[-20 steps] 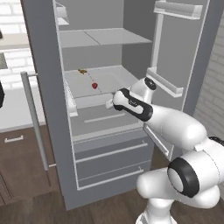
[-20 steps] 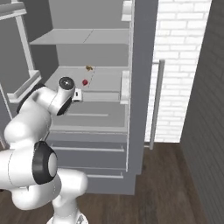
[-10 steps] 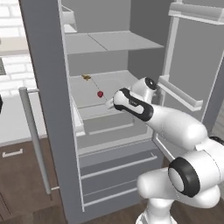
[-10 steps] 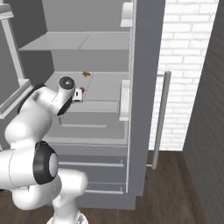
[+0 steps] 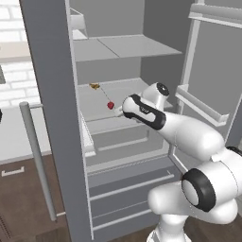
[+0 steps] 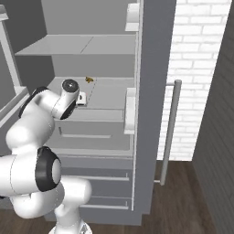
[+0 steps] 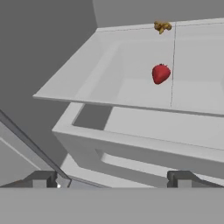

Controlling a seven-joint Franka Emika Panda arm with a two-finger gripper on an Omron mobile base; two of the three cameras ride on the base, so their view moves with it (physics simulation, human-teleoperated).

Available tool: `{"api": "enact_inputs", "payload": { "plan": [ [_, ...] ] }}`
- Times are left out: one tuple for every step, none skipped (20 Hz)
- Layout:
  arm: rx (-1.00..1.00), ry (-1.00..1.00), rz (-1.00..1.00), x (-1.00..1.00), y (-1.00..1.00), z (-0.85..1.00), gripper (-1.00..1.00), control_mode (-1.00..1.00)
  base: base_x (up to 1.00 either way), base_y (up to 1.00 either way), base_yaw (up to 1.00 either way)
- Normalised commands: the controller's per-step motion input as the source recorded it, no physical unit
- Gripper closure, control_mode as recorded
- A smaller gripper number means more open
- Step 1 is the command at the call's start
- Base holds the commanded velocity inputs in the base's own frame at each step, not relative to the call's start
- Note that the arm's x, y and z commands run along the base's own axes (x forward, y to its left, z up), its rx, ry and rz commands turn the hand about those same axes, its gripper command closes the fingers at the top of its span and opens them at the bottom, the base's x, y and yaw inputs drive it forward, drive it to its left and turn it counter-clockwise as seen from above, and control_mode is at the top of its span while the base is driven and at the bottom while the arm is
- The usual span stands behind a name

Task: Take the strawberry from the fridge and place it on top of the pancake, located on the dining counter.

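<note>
The gripper (image 7: 111, 178) is wide open, holding nothing. The strawberry (image 7: 160, 73) sits on the fridge (image 5: 52, 94) shelf at one o'clock, apart from it.

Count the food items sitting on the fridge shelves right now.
2. The strawberry lies on the middle shelf, ahead of the open end effector. A small yellow-brown food item sits further back on that shelf. Door bins could hide more.
</note>
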Motion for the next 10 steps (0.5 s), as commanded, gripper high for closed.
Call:
{"api": "enact_inputs", "payload": {
  "plan": [
    [0.0, 0.0, 0.0, 0.0, 0.0, 0.0, -1.0, 1.0, 0.13, 0.0, 0.0],
    [0.0, 0.0, 0.0, 0.0, 0.0, 0.0, -1.0, 1.0, 0.31, 0.0, 0.0],
    [0.0, 0.0, 0.0, 0.0, 0.0, 0.0, -1.0, 1.0, 0.39, 0.0, 0.0],
    [0.0, 0.0, 0.0, 0.0, 0.0, 0.0, -1.0, 1.0, 0.42, 0.0, 0.0],
    [0.0, 0.0, 0.0, 0.0, 0.0, 0.0, -1.0, 1.0, 0.36, 0.0, 0.0],
    [0.0, 0.0, 0.0, 0.0, 0.0, 0.0, -1.0, 1.0, 0.28, 0.0, 0.0],
    [0.0, 0.0, 0.0, 0.0, 0.0, 0.0, -1.0, 1.0, 0.15, 0.0, 0.0],
    [0.0, 0.0, 0.0, 0.0, 0.0, 0.0, -1.0, 1.0, 0.04, 0.0, 0.0],
    [0.0, 0.0, 0.0, 0.0, 0.0, 0.0, -1.0, 1.0, 0.0, 0.0, 0.0],
    [0.0, 0.0, 0.0, 0.0, 0.0, 0.0, -1.0, 1.0, 0.0, 0.0, 0.0]
  ]
}}
